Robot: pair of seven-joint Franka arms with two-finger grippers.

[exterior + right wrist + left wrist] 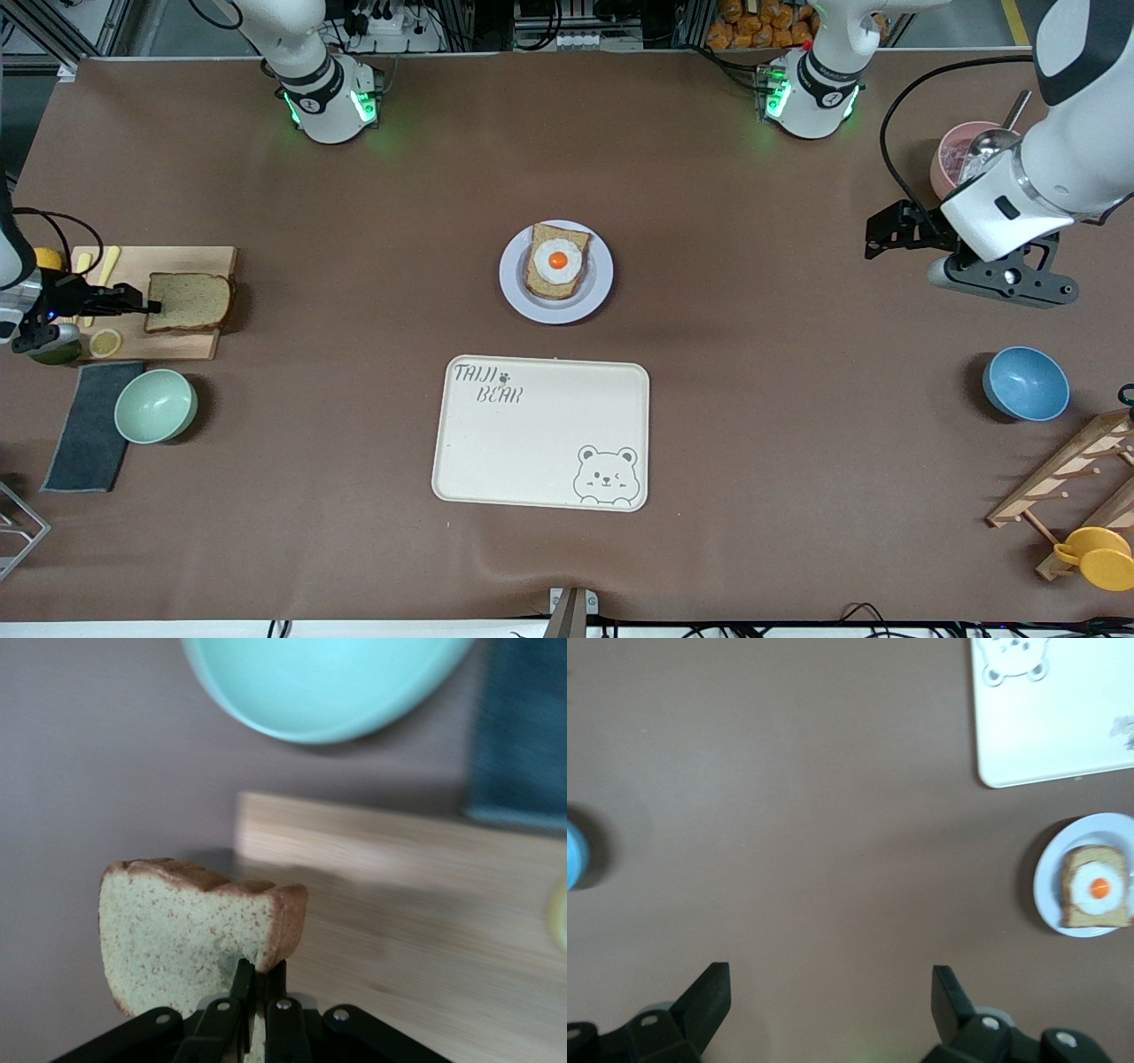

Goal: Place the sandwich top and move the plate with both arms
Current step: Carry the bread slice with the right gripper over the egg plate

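"TAIJI BEAR" is reading clearly on the cream tray (540,433), a bear face drawn in its corner, sitting nearer the front camera than the plate (600,282), which is carrying the egg-topped slice (556,261) mid-counter. At the right arm's end, the right end effector (152,307) is pinching the edge of the sandwich top (189,301) with fingers nearly closed, over the wooden board (190,259), while the mint bowl (156,405) and grey cloth (91,425) are lying just beside that board and the arm itself is running off the frame edge. The left end effector (831,992) is waiting with fingers spread wide and empty over the brown counter (762,478), partly hiding the pink bowl (955,152) with its metal spoon.
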